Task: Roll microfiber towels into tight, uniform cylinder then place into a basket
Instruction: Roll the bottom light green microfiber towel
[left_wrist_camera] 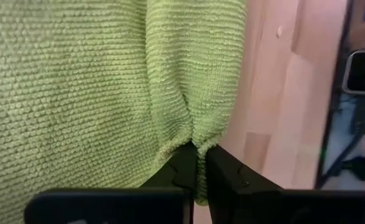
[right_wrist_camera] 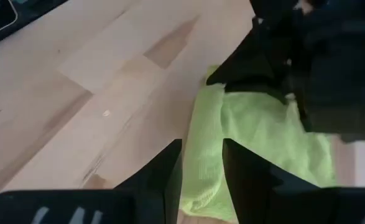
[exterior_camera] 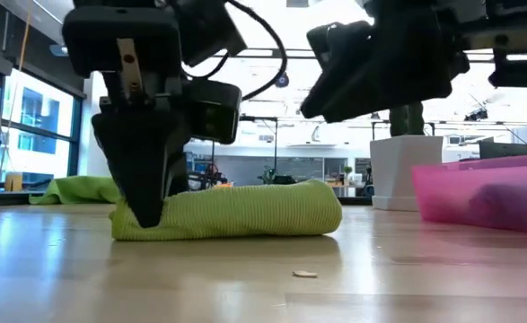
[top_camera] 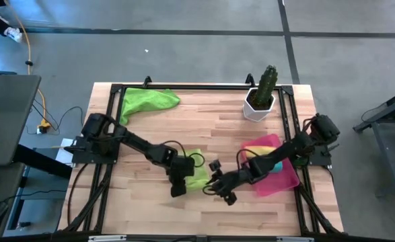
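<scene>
A lime green microfiber towel (top_camera: 197, 176), loosely rolled, lies on the table near the front middle (exterior_camera: 236, 211). My left gripper (top_camera: 178, 187) is shut on its left end (exterior_camera: 146, 211). My right gripper (top_camera: 225, 195) is open and raised above the table just right of the towel. The cloth shows beyond the gap between its fingers (right_wrist_camera: 202, 165). A second lime green towel (top_camera: 147, 101) lies crumpled at the far left. The pink basket (top_camera: 288, 180) stands at the right with a yellow (top_camera: 256, 150) and a teal towel (top_camera: 276, 166) in it. My left gripper pinches a bunched fold of cloth (left_wrist_camera: 198, 146) at the rolled towel's left end between its two fingers. The fingers (exterior_camera: 144, 184) slant down onto it from above. The cloth puckers into the pinch, and the towel lies along the table.
A white pot with a green cactus (top_camera: 259, 101) stands at the far right, behind the basket. A black frame (top_camera: 184, 86) runs along the table's edges. Bare wood lies between the two lime towels and near the front edge.
</scene>
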`<state>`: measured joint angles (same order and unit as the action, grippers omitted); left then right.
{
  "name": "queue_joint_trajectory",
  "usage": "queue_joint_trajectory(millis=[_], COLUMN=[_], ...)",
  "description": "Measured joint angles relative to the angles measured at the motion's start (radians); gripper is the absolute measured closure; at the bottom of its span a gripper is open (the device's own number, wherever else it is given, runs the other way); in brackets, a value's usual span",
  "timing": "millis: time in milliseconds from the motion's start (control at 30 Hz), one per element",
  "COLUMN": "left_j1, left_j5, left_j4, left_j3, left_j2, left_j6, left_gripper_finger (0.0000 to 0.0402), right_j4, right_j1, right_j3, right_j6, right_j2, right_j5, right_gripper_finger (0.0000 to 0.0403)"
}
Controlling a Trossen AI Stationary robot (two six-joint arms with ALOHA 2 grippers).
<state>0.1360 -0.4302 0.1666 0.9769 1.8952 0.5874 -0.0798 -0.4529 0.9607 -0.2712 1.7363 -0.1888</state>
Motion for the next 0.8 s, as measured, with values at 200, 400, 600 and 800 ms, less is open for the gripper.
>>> queue_joint_trajectory(millis=[200, 400, 600, 800], left_j1=[-0.008, -0.021, -0.049, -0.05], left_j5=[-0.03, -0.074, -0.119, -0.124], left_j4=[-0.096, -0.098, -0.133, -0.143], left_j3=[-0.065, -0.068, -0.071, -0.071], left_j2=[-0.003, -0.001, 0.001, 0.001], left_j6=[0.09, 0.09, 0.109, 0.111], left_gripper_finger=[0.0392, 0.0392, 0.0392, 0.0392], right_j4=[-0.014, -0.113, -0.117, -0.117], right_j1=[0.007, -0.003, 0.015, 0.037], right_j3=[0.001, 0.001, 0.001, 0.001], right_j6=[0.004, 0.002, -0.018, -0.017], right_j2=[0.078, 0.143, 0.175, 0.206], right_j5=[-0.001, 0.005, -0.002, -0.005], right_gripper_finger=[0.0295, 0.0295, 0.0295, 0.0295])
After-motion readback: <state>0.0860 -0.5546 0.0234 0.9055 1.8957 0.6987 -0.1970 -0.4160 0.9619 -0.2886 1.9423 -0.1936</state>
